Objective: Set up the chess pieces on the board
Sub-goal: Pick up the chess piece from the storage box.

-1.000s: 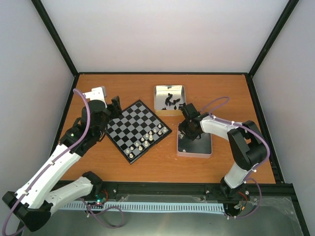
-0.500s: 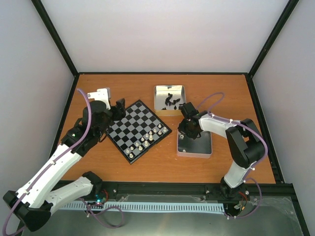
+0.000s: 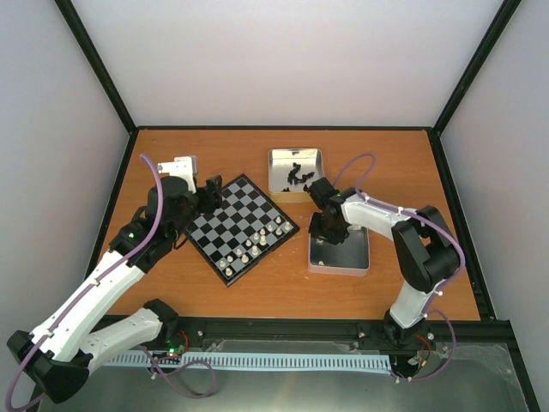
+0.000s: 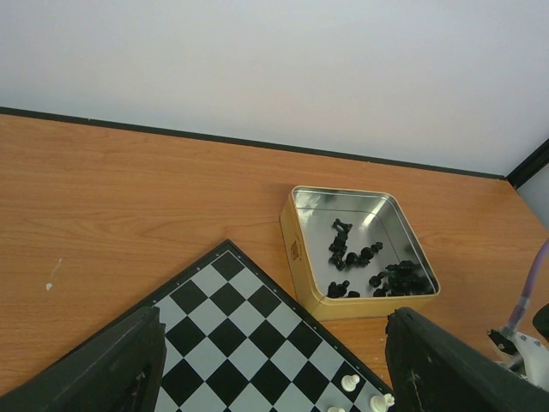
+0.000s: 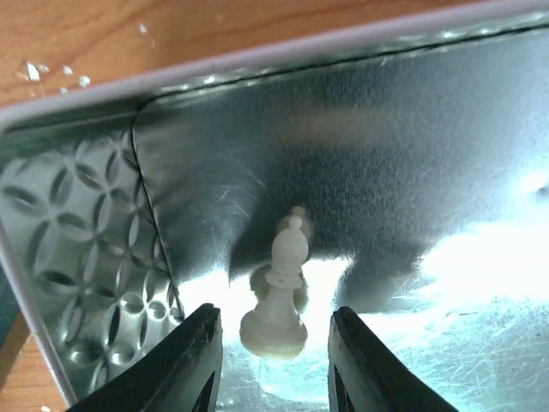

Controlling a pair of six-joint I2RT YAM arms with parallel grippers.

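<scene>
On the board (image 3: 243,227), most white chessmen (image 3: 257,243) stand; black chessmen (image 3: 296,176) lie tinned. Right end effector (image 5: 273,352) straddles one white piece (image 5: 276,300), ungripped; left end effector (image 4: 274,356) open, empty.

Place: a robot test cell in a lab.
Walls: plain white panels (image 3: 283,60) close off my tabletop (image 3: 283,287) at its far, left and right edges.
Frame: black struts (image 3: 97,67) rise from the far corners.
Mounting: my left arm (image 3: 90,296) and right arm (image 3: 425,249) are bolted to a black rail (image 3: 283,329) along the near edge.
</scene>
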